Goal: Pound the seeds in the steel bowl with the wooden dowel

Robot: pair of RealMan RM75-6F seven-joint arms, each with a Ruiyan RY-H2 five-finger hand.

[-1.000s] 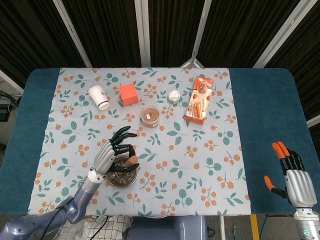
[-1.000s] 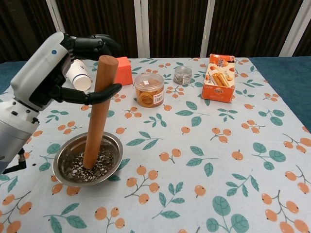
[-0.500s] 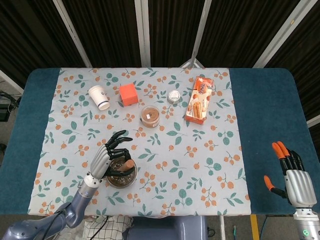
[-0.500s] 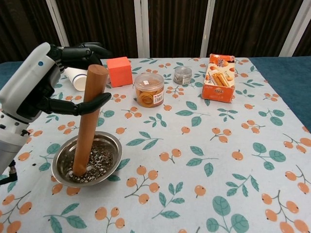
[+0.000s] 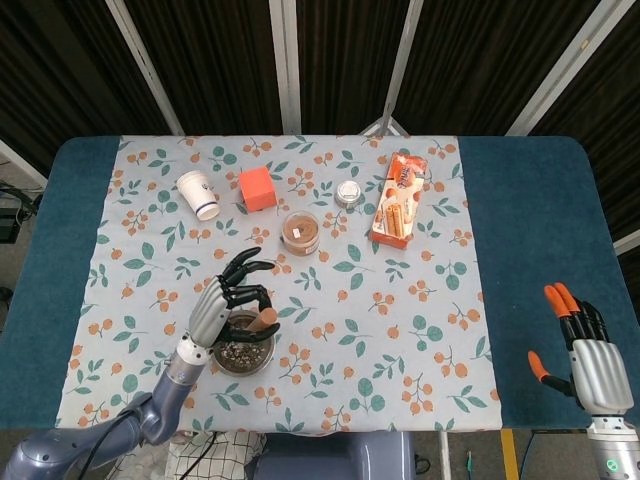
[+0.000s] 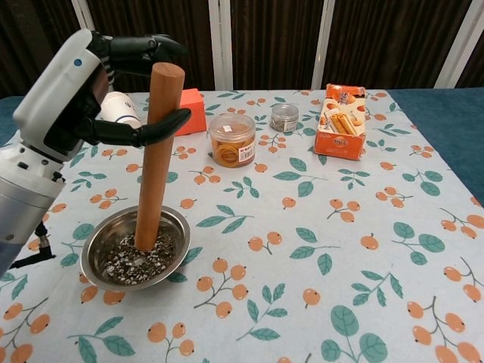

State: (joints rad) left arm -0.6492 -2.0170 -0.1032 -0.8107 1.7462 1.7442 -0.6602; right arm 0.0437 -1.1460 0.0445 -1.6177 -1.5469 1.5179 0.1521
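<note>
One dowel in left robot hand

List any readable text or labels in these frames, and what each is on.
None can be read.
Orange snack box: print on the front, too blurred to read.
Clear jar: red and white label, too small to read.
Paper cup: dark band at its mouth, no legible lettering.
Small tin, orange cube: no visible text.

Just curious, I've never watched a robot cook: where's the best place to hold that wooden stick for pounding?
Probably high on the wooden dowel, from its left side, where the left hand holds it. It stands nearly upright in the steel bowl, so a high hold keeps the fingers clear of the seeds.
</note>
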